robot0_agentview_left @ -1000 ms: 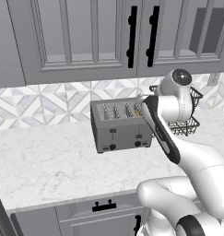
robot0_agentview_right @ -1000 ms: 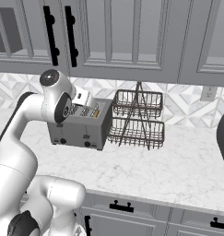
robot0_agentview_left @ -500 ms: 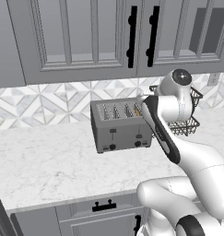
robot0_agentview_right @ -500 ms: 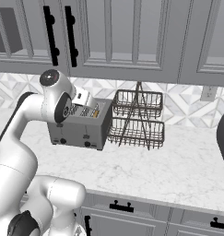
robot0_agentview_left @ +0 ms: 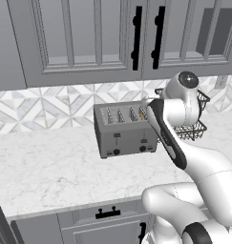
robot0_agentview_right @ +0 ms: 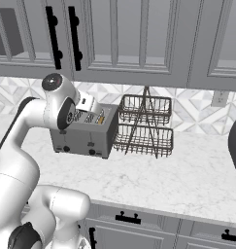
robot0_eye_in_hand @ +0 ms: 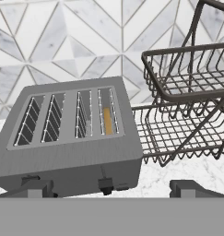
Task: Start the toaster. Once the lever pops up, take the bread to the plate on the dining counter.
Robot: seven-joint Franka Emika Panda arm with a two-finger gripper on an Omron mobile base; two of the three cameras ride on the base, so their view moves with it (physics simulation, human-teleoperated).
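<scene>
Left and right base views look forward and down from behind the arm, both taking in the toaster at mid-frame and the wire rack on the tabletop. Hand view sits close above the toaster, angled down at its slots.

Grey toaster upright on countertop, bread in rightmost slot

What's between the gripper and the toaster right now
Nothing. In the hand view the open gripper hangs over the toaster front edge, with bare air between it and the lever below.
</scene>
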